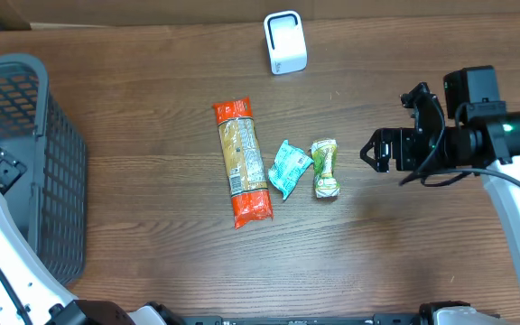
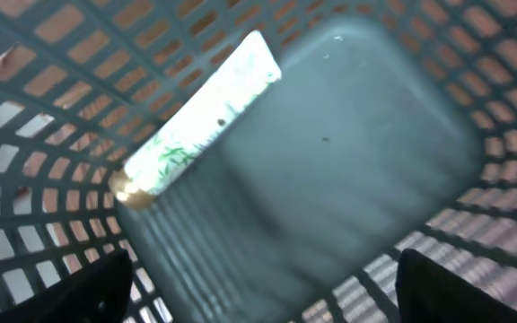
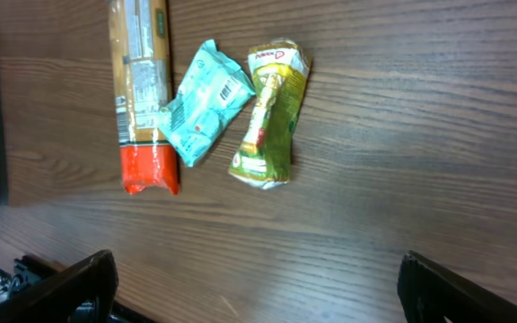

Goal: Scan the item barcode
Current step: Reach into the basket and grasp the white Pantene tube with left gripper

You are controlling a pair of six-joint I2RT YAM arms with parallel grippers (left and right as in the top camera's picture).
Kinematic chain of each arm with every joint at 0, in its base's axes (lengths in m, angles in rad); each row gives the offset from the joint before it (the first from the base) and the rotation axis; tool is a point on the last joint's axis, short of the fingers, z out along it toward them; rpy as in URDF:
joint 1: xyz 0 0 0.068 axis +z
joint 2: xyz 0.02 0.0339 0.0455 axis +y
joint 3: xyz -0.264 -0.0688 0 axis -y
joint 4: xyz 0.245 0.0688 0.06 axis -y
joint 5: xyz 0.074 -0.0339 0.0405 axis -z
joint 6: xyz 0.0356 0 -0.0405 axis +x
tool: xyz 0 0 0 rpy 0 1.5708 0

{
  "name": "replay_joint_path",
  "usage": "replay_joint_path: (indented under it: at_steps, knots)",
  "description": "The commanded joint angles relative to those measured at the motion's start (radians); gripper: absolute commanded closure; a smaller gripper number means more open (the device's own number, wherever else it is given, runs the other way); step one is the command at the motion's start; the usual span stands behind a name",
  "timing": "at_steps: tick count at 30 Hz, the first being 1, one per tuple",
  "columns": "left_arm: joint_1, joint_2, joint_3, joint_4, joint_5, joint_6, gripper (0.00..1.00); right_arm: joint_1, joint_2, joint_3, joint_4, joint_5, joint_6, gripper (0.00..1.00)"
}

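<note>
Tube (image 2: 200, 117) blurred in basket (image 2: 496, 99); left pincer (image 2: 272, 289), right pincer (image 3: 263, 292) wide, tips cropped.

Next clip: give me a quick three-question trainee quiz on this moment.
1. True or false: the white tube lies in the basket.
2. How many packets lie on the table?
3. The teal packet lies beside: A the green packet; B the scanner; C the basket.
Key: 1 true; 2 three; 3 A.
</note>
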Motion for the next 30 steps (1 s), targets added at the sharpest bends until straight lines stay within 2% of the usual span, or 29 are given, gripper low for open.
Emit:
replay_joint_path:
  at_steps: [1,6,10,17,23,30]
  knots:
    - [0.023,-0.013,-0.072,0.071,-0.097,-0.019,0.13,0.003,0.013,-0.015,0.021,0.006,-0.006,0.00]
    - [0.047,0.002,-0.166,0.224,-0.132,0.076,0.06,0.003,0.018,-0.015,0.029,0.006,-0.006,0.00]
    - [0.074,0.061,-0.208,0.290,-0.129,0.201,0.11,0.003,0.018,-0.015,0.030,0.006,-0.006,0.00]
    - [0.106,0.227,-0.210,0.392,-0.075,0.404,0.07,0.003,0.018,-0.015,0.037,0.006,-0.006,0.00]
    - [0.144,0.359,-0.210,0.447,-0.068,0.500,0.08,0.003,0.018,-0.015,0.037,0.006,-0.006,0.00]
    - [0.181,0.419,-0.210,0.486,-0.035,0.563,0.09,0.003,0.018,-0.015,0.041,0.006,-0.006,0.00]
